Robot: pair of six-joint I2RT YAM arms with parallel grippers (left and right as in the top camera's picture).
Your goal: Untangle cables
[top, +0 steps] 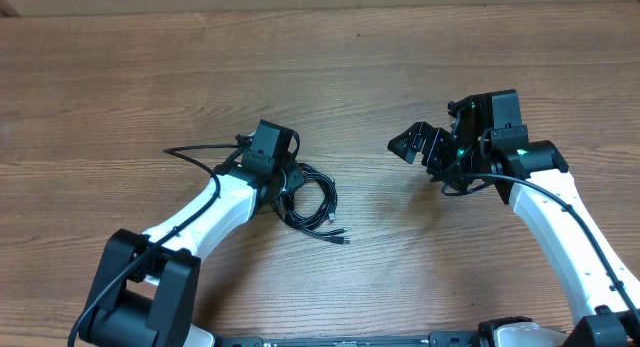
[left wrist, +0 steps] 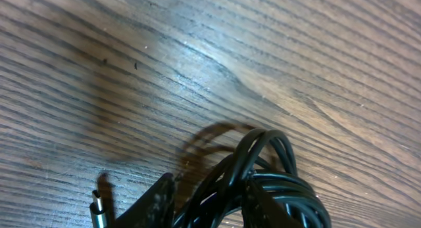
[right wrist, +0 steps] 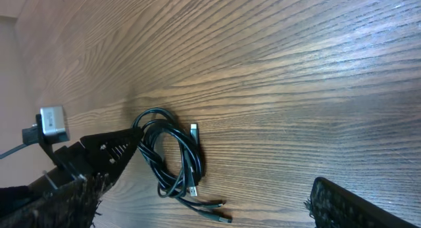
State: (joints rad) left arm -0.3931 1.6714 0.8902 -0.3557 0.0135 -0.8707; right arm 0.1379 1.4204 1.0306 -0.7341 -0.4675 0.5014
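— Black coil, near the middle of the table (top: pixel 400 47): how do the cables (top: pixel 312 202) lie?

— Bunched in one loose coil. Plugs (top: pixel 340 238) poke out on its near side, toward the right.

— And the left gripper (right wrist: pixel 123 145)?

— Down at the coil's left edge, touching it or nearly. Its wrist view shows loops close against the lens, with what looks like a finger (left wrist: pixel 158 202) on either side of some strands. Whether the partly closed jaws have a strand, I cannot tell.

— How should the grab go?

— I'd take a few strands, not the whole bundle, and pinch low at the wood so nothing slips out. Then lift a little and draw left, so the loops open instead of tightening.

— The right gripper (top: pixel 418 142)?

— Farther back, right of the coil and well apart from it. Its jaws are spread wide with nothing in them. It is not yet placed to pin or take the plug ends.

— Room to move?

— Plenty, by my reckoning. There is bare wood right of the coil, between the two grippers, and across the whole far side. The table's far edge is well away from the cables. The hazard I'd watch is the robot's own thick wires (top: pixel 572 205) catching.
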